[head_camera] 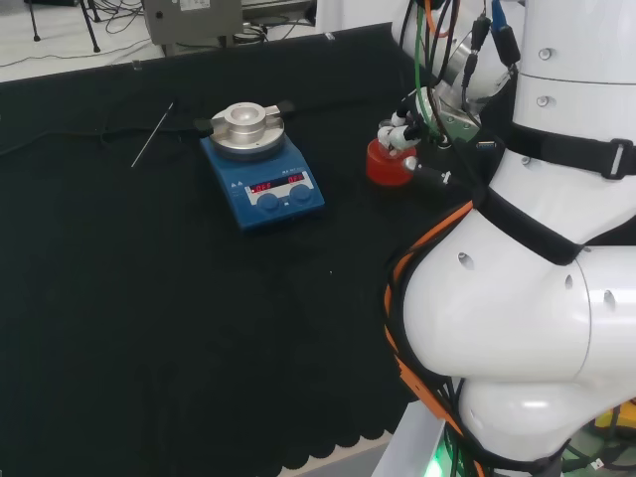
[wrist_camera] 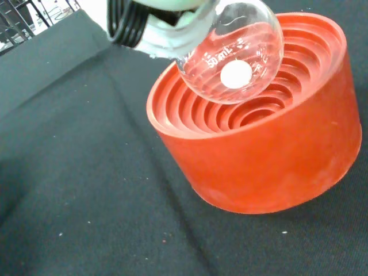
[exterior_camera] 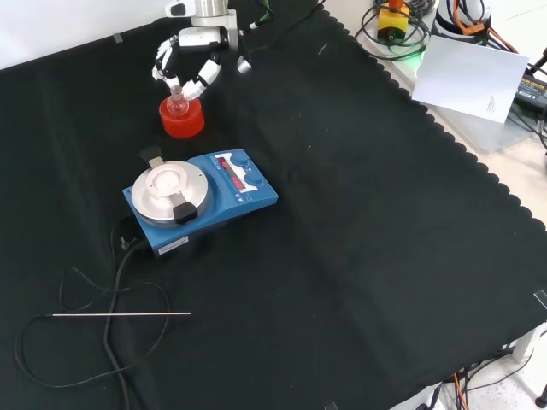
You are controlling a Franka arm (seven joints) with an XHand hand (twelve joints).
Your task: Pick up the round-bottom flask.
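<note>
A small clear round-bottom flask [wrist_camera: 233,57] hangs a little above the ribbed hollow of a red stand [wrist_camera: 270,155], its bulb tilted and not resting on the ribs. The hand [wrist_camera: 167,43] covers its neck. In the front view the hand [exterior_camera: 205,41] comes in from the top, and its fingers [exterior_camera: 208,73] curl down around the neck of the flask [exterior_camera: 177,104] over the red stand [exterior_camera: 183,121]. In the head view the hand [head_camera: 402,121] sits just above the red stand [head_camera: 390,166], close to the arm's white links.
A blue hotplate stirrer [exterior_camera: 205,196] with a round metal top stands in front of the stand; it is to the left in the head view [head_camera: 263,184]. A thin metal rod [exterior_camera: 120,314] and a black cable [exterior_camera: 111,282] lie nearer the front view's lower left.
</note>
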